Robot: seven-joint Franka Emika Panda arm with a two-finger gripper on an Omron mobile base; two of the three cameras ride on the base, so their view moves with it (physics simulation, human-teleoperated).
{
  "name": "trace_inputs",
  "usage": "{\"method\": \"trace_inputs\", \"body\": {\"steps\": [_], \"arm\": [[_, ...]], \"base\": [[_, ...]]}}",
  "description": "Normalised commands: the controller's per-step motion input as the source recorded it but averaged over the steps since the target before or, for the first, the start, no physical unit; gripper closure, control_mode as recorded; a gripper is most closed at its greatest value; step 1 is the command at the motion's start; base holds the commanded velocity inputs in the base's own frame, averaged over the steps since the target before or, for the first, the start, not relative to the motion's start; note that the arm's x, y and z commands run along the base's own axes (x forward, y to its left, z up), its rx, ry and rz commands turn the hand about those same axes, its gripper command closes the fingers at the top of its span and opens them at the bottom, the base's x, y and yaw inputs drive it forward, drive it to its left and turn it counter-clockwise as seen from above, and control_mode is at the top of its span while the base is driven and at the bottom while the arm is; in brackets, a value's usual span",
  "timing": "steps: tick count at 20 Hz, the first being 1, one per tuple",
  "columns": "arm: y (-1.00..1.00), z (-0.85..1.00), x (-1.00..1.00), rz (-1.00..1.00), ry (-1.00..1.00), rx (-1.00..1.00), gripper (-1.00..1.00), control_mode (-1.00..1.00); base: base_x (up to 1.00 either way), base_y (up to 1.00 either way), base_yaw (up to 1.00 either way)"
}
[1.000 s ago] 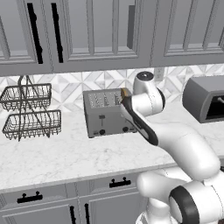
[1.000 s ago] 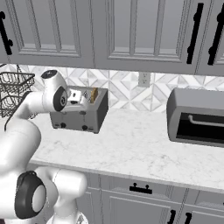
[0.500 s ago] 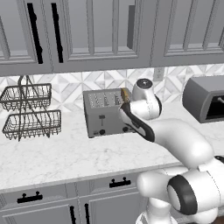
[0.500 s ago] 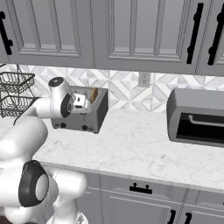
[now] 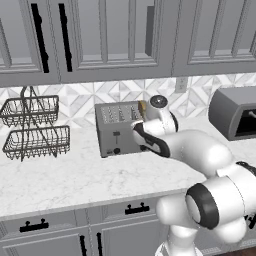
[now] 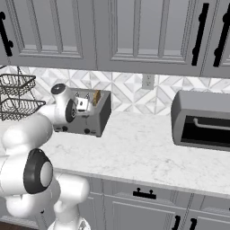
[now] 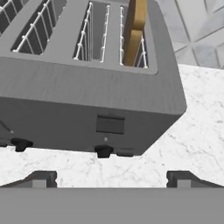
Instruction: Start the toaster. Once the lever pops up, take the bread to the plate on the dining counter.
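- Right now my gripper (image 7: 111, 178) stands wide open and holds nothing, facing the toaster (image 7: 87, 100) front.
- The bread (image 7: 134, 33) stands upright in the rightmost slot, above and beyond the jaws.
- I judge the lever (image 7: 110, 124) just ahead, slightly up.

We stand in a home kitchen: grey panelled cabinets (image 5: 105, 35) hang over a white marble counter (image 6: 148, 152) carrying a toaster (image 5: 117, 127), a toaster oven (image 6: 202, 119) and wire baskets (image 5: 32, 127) against patterned backsplash tile (image 6: 126, 92).
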Motion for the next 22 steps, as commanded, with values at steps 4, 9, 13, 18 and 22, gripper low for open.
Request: {"method": "trace_inputs", "body": {"steps": [4, 9, 13, 18, 22], "arm": [[0.01, -0.15, 0.44, 0.0, 0.0, -0.03, -1.0, -1.0], [0.0, -0.28, 0.29, 0.0, 0.0, -0.02, -1.0, -1.0], [0.0, -0.17, 0.3, 0.0, 0.0, 0.0, -1.0, -1.0], [0.0, -0.21, 0.36, 0.0, 0.0, 0.0, -1.0, -1.0], [0.0, -0.17, 0.24, 0.0, -0.01, 0.0, -1.0, -1.0]], "base": [[0.0, 0.0, 0.0], [0.0, 0.0, 0.0], [0.0, 0.0, 0.0], [0.0, 0.0, 0.0], [0.0, 0.0, 0.0]]}}
